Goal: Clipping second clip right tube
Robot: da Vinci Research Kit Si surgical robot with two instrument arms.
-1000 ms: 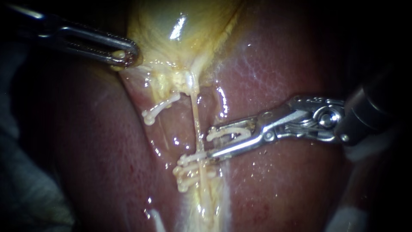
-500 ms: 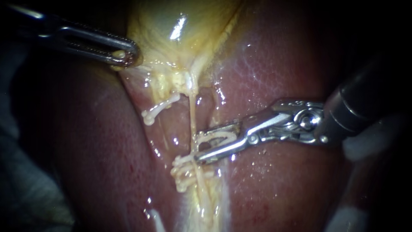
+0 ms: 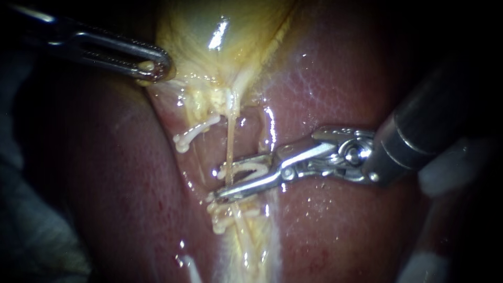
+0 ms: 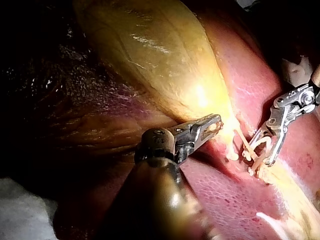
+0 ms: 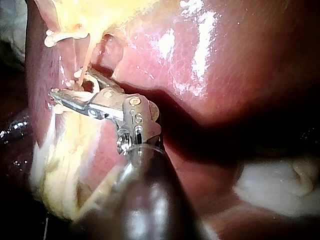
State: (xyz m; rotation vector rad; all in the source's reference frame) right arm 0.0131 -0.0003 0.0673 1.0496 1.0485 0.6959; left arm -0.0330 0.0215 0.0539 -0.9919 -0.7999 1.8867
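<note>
Liver (image 3: 340,78) glistens wet around tube (image 3: 229,141); pale cloth (image 5: 270,187), perhaps gauze, borders it.

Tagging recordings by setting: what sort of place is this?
Probably a bench-top surgical practice setup, not a live operation: a liver and gallbladder lie bare with white cloth beside them. The left instrument holds the gallbladder, and the right instrument holds a clip at a thin tube.
</note>
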